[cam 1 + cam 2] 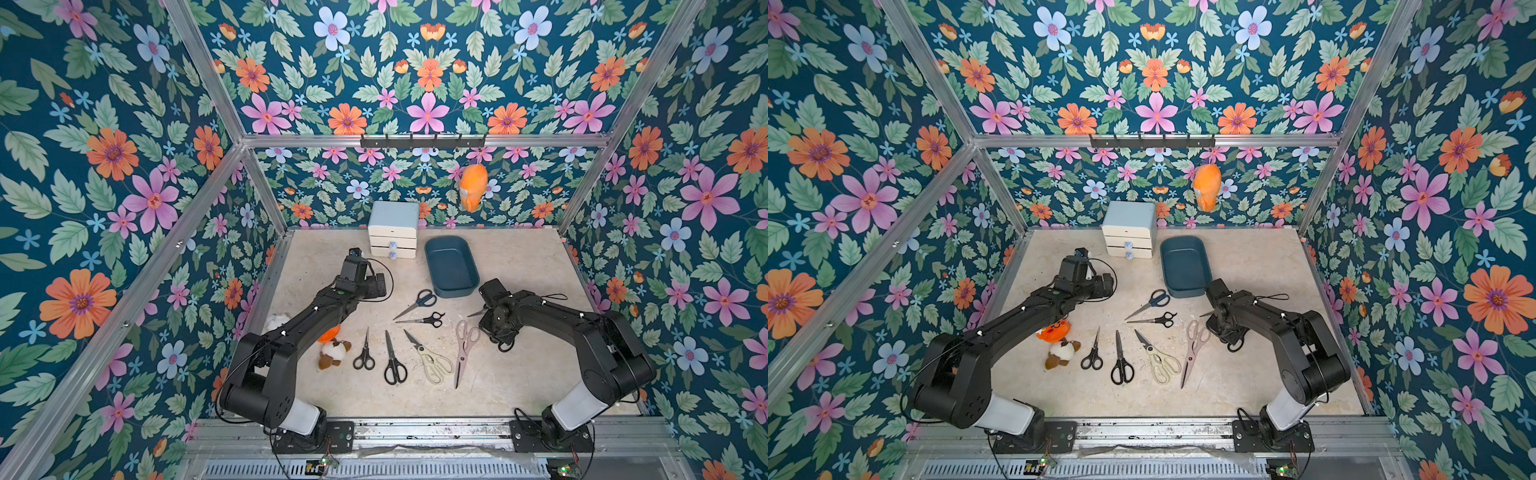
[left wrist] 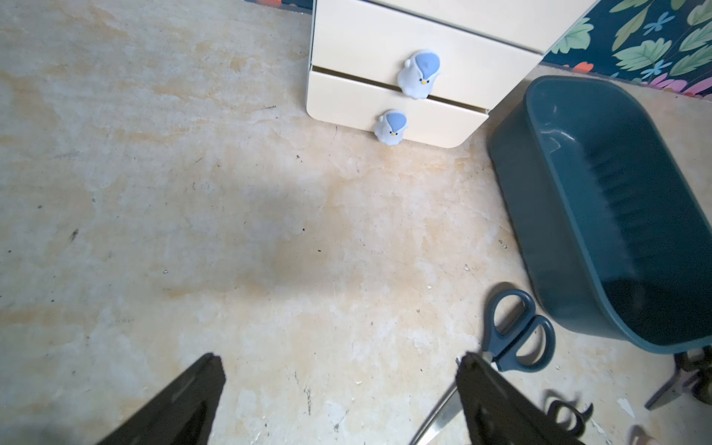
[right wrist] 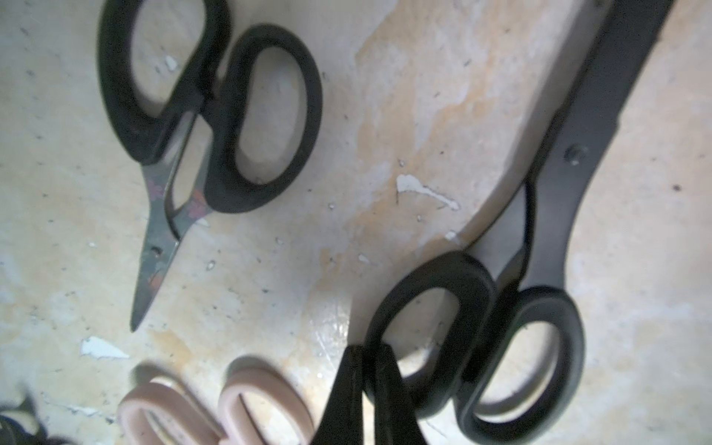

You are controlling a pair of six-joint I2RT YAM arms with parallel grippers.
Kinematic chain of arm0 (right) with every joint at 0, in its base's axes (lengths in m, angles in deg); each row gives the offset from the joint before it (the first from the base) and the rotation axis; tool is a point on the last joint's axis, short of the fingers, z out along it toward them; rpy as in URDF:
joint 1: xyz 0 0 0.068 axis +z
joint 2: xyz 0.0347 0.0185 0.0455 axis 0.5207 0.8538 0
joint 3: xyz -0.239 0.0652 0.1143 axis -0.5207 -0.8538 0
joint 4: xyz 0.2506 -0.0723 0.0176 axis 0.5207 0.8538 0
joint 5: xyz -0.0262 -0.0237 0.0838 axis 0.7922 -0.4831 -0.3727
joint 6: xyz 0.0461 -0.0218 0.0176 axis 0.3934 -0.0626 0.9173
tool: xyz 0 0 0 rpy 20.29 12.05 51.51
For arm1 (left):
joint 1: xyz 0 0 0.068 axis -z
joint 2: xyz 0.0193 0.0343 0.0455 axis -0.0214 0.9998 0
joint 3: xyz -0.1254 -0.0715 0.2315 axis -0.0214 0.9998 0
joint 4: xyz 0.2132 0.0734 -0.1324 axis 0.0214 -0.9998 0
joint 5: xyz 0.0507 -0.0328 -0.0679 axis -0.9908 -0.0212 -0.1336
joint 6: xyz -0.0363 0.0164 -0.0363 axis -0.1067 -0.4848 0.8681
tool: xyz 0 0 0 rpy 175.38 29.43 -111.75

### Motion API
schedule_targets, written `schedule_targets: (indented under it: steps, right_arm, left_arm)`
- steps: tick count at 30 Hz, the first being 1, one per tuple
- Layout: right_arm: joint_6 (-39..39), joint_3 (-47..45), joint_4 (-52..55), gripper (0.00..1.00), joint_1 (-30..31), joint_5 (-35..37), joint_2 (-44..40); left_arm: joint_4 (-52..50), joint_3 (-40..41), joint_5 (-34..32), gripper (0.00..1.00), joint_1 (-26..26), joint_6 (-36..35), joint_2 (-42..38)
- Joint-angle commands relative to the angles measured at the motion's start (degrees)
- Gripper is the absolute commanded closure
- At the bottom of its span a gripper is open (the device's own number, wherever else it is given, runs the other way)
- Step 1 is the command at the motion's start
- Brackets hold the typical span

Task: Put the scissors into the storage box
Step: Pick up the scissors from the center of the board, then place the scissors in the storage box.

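Black scissors [image 3: 547, 239] lay near the storage box [image 1: 456, 291], one loop clenched by right fingers [image 3: 346, 397]; left fingers [image 2: 185, 397] gaped. Lift seemed due.

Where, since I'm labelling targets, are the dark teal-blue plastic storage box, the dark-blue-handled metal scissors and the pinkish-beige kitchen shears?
dark teal-blue plastic storage box [image 1: 451, 266]: in a top view, bare inner floor.
dark-blue-handled metal scissors [image 1: 419, 304]: in a top view, handle neck.
pinkish-beige kitchen shears [image 1: 460, 365]: in a top view, blades.
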Motion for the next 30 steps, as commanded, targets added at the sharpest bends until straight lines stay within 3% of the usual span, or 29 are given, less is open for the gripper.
schedule_targets:
  steps: [1,6,12,22,30]
  right_arm:
    - [-2.6,2.0,6.7,1.0,0.1,3.2,-3.1]
    - [-7.1,9.6,13.9,1.0,1.4,5.9,-7.1]
    - [-14.4,25.9,21.7,1.0,3.4,7.6,-1.0]
    - [-31.1,61.6,29.4,1.0,4.4,7.9,23.2]
    - [-38.2,86.1,33.8,1.0,4.6,2.7,42.0]
  left_arm:
    - [0.1,-0.9,0.8,0.01,-0.1,0.3,1.4]
    - [-0.8,-3.0,4.9,0.01,-0.1,0.5,4.9]
    - [-1.1,-4.8,7.1,0.01,-0.1,1.4,7.2]
    - [-4.4,-9.9,7.8,0.01,-0.2,2.0,11.0]
    - [-5.0,-8.7,4.1,0.01,-0.3,3.6,9.1]
